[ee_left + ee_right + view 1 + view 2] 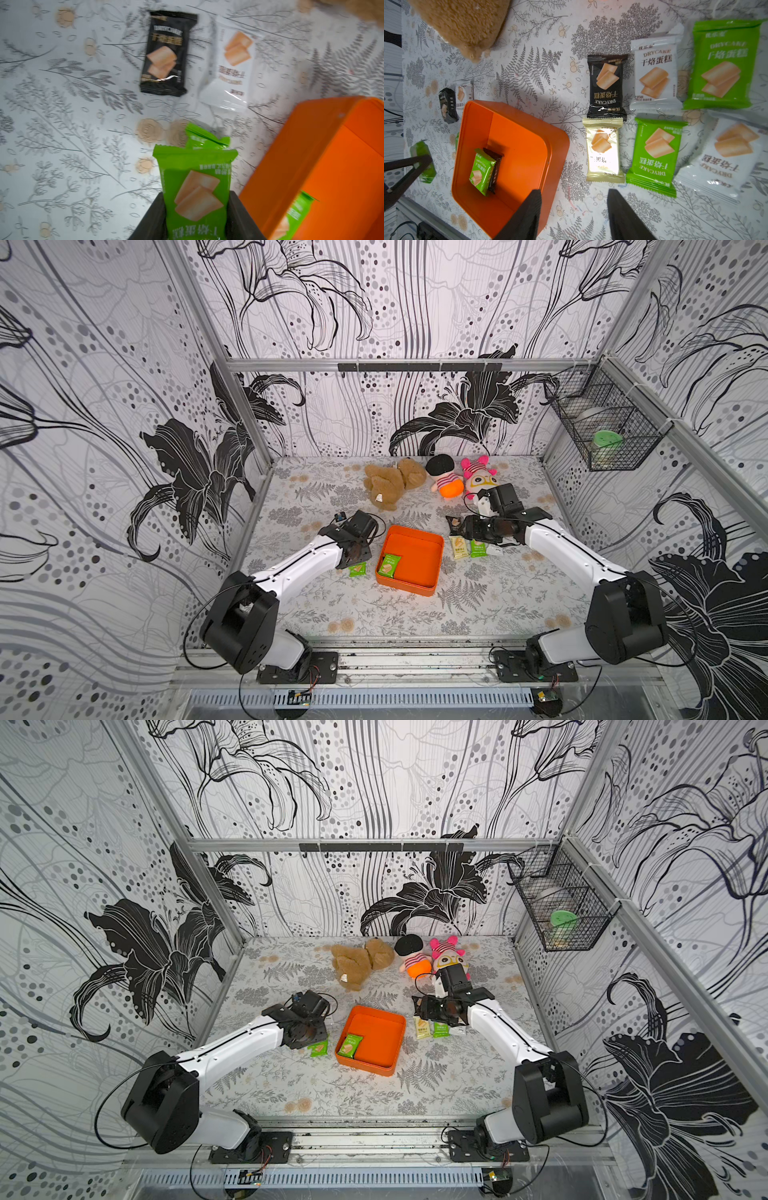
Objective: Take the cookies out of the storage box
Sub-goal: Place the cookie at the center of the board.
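Observation:
The orange storage box [419, 556] sits mid-table and holds a green cookie packet [389, 565] lying over a black one [496, 166]. My left gripper [196, 197] is shut on a green cookie packet [196, 187], just left of the box and low over the table, above another green packet [207, 137]. A black packet [168, 54] and a white one [230, 68] lie beyond it. My right gripper [574, 199] hangs open and empty by the box's right wall. Several packets lie there in rows: black [606, 85], cream [603, 151] and green [654, 153].
Three plush toys lie along the back: a brown bear [392, 483], a doll with an orange body [446, 483] and a pink one [478, 477] just behind the right arm. A black wire basket [611, 423] hangs on the right wall.

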Tool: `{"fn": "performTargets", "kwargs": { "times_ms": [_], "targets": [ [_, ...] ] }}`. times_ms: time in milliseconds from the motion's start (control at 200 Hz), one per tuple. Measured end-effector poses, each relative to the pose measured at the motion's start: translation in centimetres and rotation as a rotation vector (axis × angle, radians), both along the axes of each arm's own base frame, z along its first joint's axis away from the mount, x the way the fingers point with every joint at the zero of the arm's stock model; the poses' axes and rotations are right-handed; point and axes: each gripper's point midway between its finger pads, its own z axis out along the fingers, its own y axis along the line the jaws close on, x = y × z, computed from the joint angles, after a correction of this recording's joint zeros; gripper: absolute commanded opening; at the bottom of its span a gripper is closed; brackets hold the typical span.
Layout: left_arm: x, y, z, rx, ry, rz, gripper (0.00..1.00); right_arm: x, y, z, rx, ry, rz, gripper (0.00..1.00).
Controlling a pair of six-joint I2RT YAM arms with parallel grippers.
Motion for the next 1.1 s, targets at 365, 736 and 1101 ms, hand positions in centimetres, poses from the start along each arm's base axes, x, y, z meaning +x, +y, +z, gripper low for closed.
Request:
{"fn": "performTargets", "kwargs": {
  "times_ms": [365, 736, 1101],
  "targets": [
    [0.9, 3.4, -2.1, 0.087, 0.054, -0.026, 0.40, 0.9, 0.0, 0.1, 0.002, 0.003, -0.032, 0.57],
    [-0.2, 3.9, -5.2, 0.109, 0.119, -0.080, 0.40, 1.0, -0.3, 0.1, -0.005, 0.003, -0.058, 0.57],
    [-0.7, 3.7, -6.2, 0.090, 0.129, -0.097, 0.56, 1.0, -0.3, 0.1, -0.004, 0.003, -0.058, 0.57]
  ]
}}
